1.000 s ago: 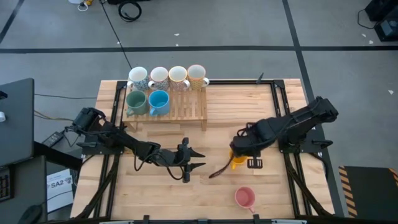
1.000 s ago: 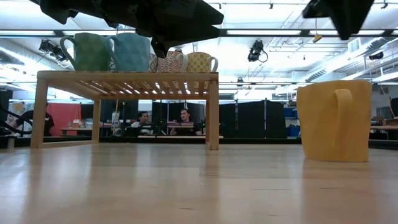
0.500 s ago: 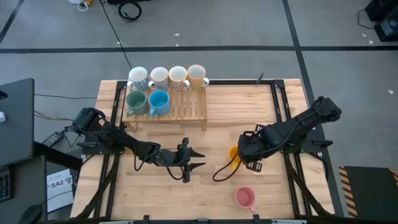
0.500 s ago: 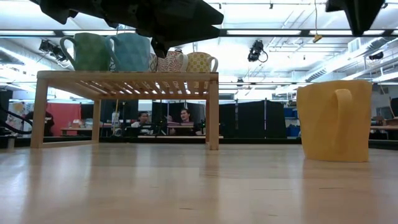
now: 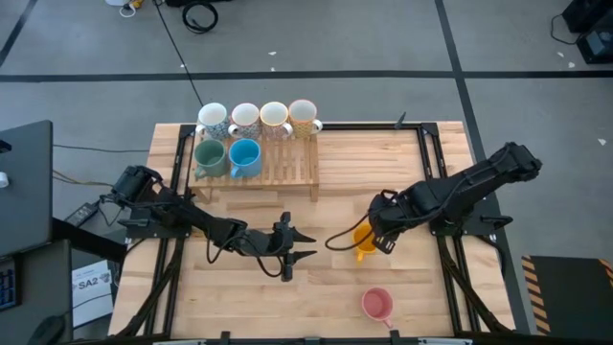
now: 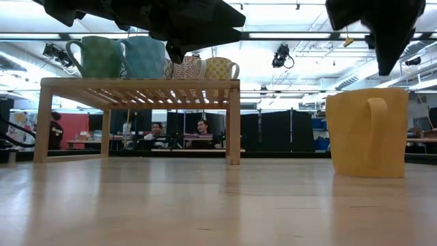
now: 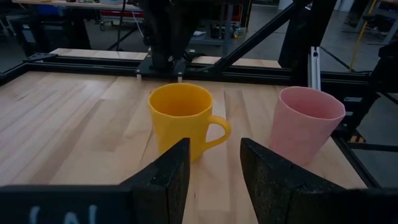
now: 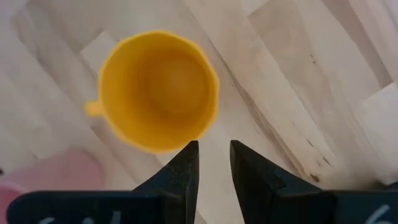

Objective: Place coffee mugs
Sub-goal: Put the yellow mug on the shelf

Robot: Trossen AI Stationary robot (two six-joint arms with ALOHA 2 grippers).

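Note:
The orange mug [image 5: 363, 241] stands upright on the table's right half, its handle toward the near edge; it also shows in the right wrist view [image 8: 158, 90], the left wrist view [image 7: 183, 118] and the low view [image 6: 369, 133]. My right gripper [image 5: 378, 235] hangs open just above it, pointing down [image 8: 214, 146], apart from its rim. A pink mug [image 5: 376, 305] stands nearer the near edge. Green [image 5: 209, 156] and blue [image 5: 244, 156] mugs and several pale ones [image 5: 259, 118] stand on the wooden rack [image 5: 287, 171]. My left gripper [image 5: 314, 245] waits open at mid-table, facing the orange mug [image 7: 214, 146].
The slatted rack stands on its legs at the far left of the table, with bare slats on its right part. Black frame rails [image 5: 431, 163] run along the table's right and far sides. Bare wood lies between the rack and the orange mug. People sit in the room beyond [image 6: 179, 133].
My right gripper has come down over the orange mug and now hangs lower in the low view, while its arm has swung a little toward the table's right edge. The mugs and my left arm have stayed where they were.

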